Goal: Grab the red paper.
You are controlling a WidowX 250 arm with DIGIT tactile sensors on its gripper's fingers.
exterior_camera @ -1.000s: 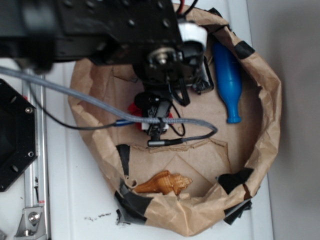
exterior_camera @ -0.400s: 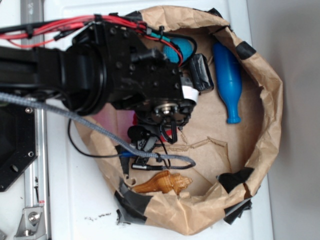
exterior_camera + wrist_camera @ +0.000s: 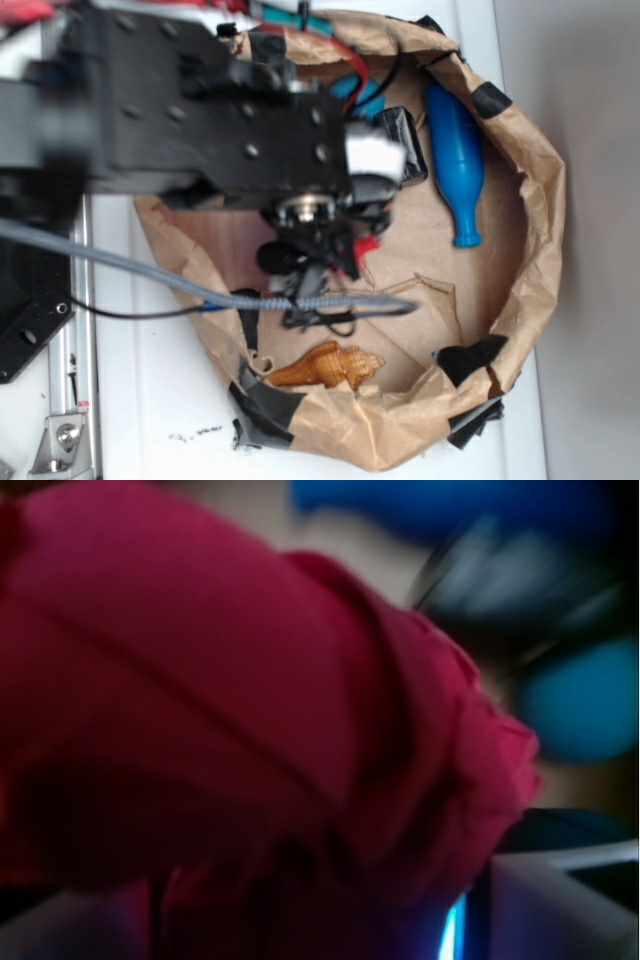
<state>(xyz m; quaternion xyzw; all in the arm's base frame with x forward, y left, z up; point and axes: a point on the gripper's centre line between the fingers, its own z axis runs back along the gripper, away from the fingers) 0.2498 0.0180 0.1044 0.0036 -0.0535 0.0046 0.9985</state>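
Note:
The red paper fills most of the wrist view, blurred and very close, sitting between the pale fingers at the bottom corners. From the exterior view only a small red scrap of the red paper shows beside the black wrist. My gripper hangs under the arm over the middle of the brown paper-lined bowl, and it looks shut on the paper. The arm hides the fingertips from above.
A blue pin-shaped toy lies at the bowl's right side. A golden shell rests near the front rim. A grey braided cable crosses the left rim. Black tape patches mark the lining.
The arm stayed over the bowl. The red wad no longer lies at its earlier spot on the lining; red now shows to the right, by the wrist.

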